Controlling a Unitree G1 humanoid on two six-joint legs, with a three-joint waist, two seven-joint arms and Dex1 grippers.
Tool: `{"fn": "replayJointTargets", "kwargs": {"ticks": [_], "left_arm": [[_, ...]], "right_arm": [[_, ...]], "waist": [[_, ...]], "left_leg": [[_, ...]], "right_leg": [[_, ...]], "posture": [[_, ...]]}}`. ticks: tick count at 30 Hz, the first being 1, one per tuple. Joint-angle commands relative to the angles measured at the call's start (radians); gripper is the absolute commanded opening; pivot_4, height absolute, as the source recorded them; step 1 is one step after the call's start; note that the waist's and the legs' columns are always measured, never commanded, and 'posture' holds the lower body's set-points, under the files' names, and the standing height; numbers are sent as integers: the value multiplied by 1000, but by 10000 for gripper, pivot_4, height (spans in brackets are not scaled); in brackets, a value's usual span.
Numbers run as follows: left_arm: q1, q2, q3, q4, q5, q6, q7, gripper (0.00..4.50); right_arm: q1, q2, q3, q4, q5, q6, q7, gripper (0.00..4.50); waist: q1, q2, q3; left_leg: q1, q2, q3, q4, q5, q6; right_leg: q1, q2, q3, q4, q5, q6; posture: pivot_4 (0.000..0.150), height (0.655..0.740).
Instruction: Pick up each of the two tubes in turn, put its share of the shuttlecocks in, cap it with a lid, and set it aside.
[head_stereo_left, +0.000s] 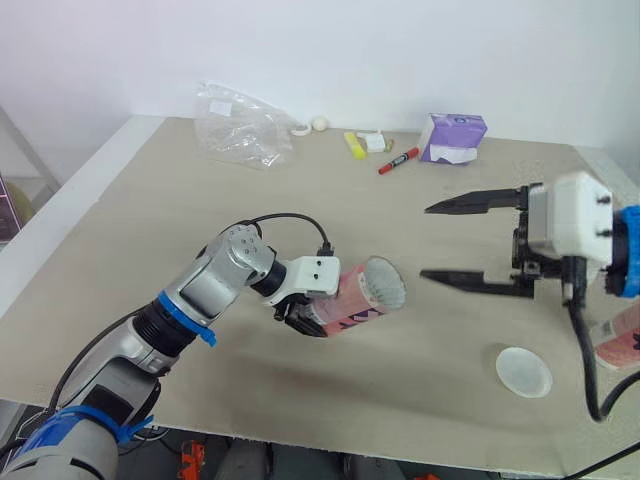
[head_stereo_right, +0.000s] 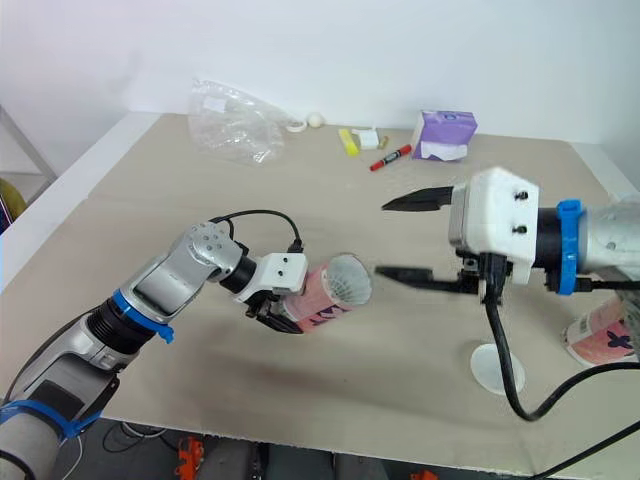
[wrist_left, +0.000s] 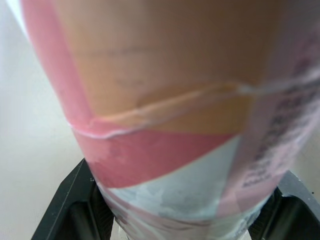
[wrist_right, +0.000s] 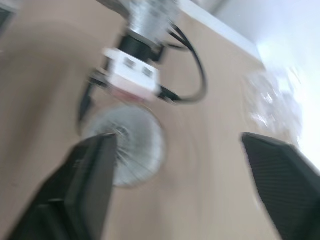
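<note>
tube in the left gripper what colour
The tube is pink with orange and pale patches; left wrist view shows it best.

pink patterned tube (head_stereo_left: 352, 303), white lid (head_stereo_left: 523, 371), purple box (head_stereo_left: 452, 137)

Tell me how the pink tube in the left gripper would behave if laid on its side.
The tube is round, so laid flat on the table it would probably roll. It looks like thin card: likely light, and dentable under a hard squeeze by the left gripper. Feathers show at its open end; they might slide out if tipped.

Pink tube (head_stereo_left: 362, 296) in left gripper (head_stereo_left: 304, 318), mouth toward wide-spread right gripper (head_stereo_left: 426, 241).
</note>
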Motion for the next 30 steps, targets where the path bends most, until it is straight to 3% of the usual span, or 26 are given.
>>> {"fn": "replayJointTargets", "kwargs": {"ticks": [1,5,11,21,30], "left_arm": [[4,-11,-37,33,28,-1,22,28640],[-1,-19,-38,37,29,-2,23,28640],[-1,-23,-39,39,30,-6,24,28640],[11,-24,-40,22,27,4,28,28640],[16,-27,-41,16,29,7,35,28640]], "right_arm": [[-47,1,94,-13,-49,-10,4,20319],[-91,22,212,-17,-110,-34,28,447],[-182,103,385,3,-212,-47,56,447],[-351,266,702,199,-487,-138,190,447],[-424,388,757,301,-556,-169,289,447]], "waist": [[0,0,0],[1,0,0],[1,0,0],[-2,0,0],[-6,-3,-2]], "left_leg": [[0,0,0,0,0,0],[-1,-1,0,0,0,0],[-2,-2,1,0,0,0],[-3,-1,1,1,0,0],[3,4,1,1,1,1]], "right_leg": [[0,0,0,0,0,0],[0,-1,0,0,0,0],[0,-2,0,0,0,0],[-1,-2,-2,0,0,0],[1,3,-2,2,3,-5]], "posture": [[1500,7400],[1500,7400],[1500,7400],[1500,7400],[1500,7400]]}}
